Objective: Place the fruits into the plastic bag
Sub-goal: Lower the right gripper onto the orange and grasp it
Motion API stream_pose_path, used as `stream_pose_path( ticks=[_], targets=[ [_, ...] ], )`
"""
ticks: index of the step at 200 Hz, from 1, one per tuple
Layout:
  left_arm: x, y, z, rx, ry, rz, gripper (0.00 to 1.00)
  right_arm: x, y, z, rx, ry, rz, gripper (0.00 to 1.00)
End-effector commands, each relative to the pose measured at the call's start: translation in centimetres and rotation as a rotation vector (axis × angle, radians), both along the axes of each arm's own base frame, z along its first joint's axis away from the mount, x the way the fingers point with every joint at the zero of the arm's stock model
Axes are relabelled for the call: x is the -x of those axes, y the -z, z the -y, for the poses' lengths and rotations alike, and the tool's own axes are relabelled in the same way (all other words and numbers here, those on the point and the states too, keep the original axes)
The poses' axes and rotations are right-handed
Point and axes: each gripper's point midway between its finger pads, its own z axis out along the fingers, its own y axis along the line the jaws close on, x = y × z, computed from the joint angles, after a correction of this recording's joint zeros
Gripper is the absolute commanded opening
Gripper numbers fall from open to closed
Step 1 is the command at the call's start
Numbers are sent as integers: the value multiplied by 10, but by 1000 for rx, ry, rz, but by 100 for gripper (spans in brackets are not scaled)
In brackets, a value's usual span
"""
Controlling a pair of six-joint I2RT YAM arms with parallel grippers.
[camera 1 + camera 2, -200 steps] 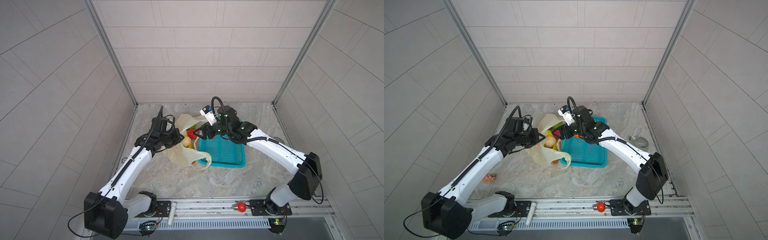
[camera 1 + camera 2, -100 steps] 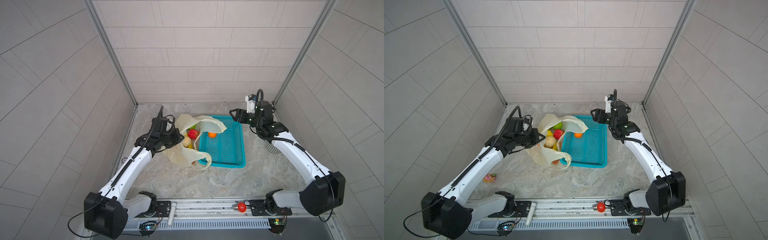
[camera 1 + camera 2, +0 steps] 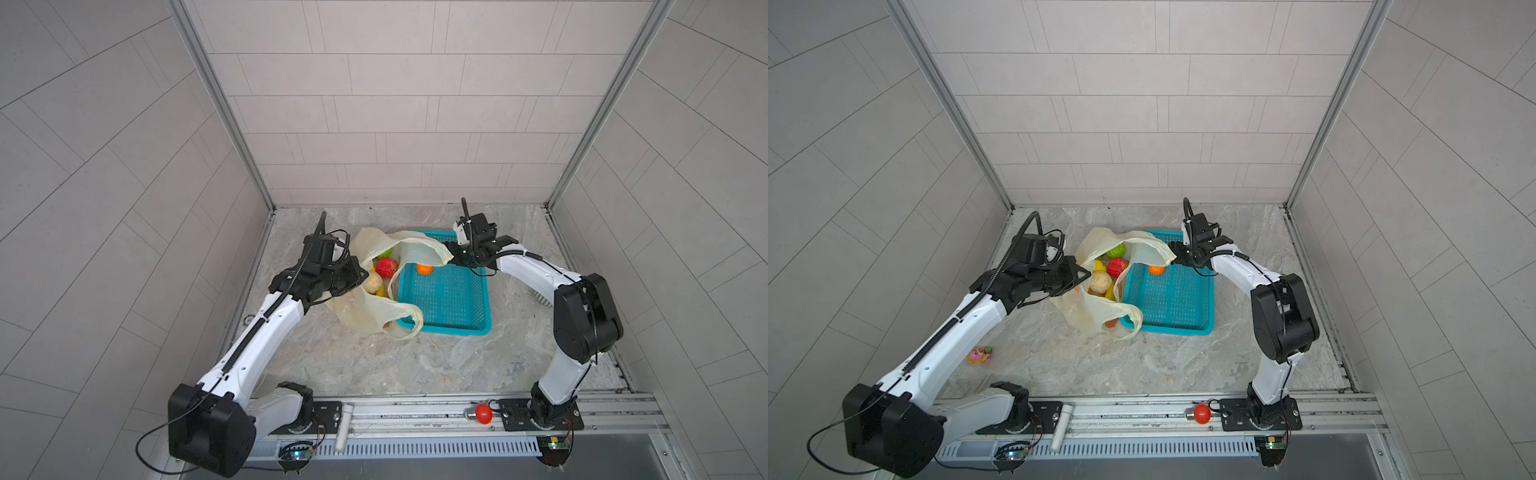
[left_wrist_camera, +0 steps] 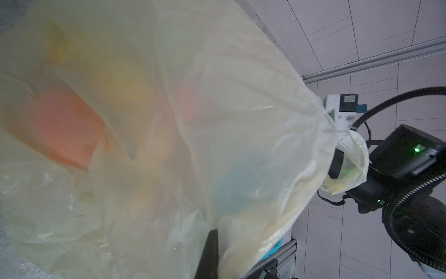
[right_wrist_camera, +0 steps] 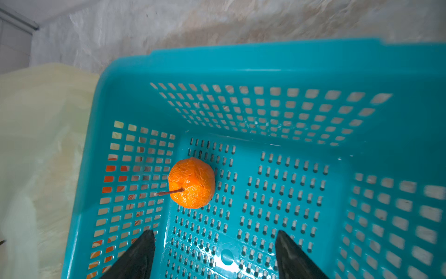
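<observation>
The cream plastic bag (image 3: 361, 309) (image 3: 1088, 309) stands open beside the teal basket. My left gripper (image 3: 360, 275) (image 3: 1083, 275) is shut on the bag's left rim; in the left wrist view the bag (image 4: 144, 120) fills the frame around that gripper (image 4: 212, 238). Inside the bag lie a red fruit (image 3: 386, 266) (image 3: 1116, 267), a green one (image 3: 1116, 250) and a tan one (image 3: 1101, 281). An orange fruit (image 3: 424, 269) (image 3: 1156, 270) (image 5: 191, 182) rests in the basket's far left corner. My right gripper (image 3: 455, 259) (image 3: 1177, 257) (image 5: 213, 233) hangs open just short of it, holding nothing.
The teal perforated basket (image 3: 444, 330) (image 3: 1167, 330) (image 5: 265, 62) sits right of the bag, with a bag handle draped over its far rim. A red bulb (image 3: 482, 413) lies on the front rail. A small pink toy (image 3: 980, 355) lies on the floor at left.
My right arm left the bag's mouth, swung out to the back right, then came back over the basket's far edge. The red fruit now lies in the bag. The left arm held still.
</observation>
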Motion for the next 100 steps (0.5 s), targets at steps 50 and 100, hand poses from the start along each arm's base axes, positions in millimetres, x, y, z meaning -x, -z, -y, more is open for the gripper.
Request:
stream_pose_path(
  ticks=[50, 100],
  targets=[
    [0, 3, 3, 5, 14, 3, 0, 2, 22, -33, 91, -100, -84, 76],
    [-2, 6, 5, 6, 18, -3, 0, -12, 41, -38, 143, -114, -109, 77]
  ],
)
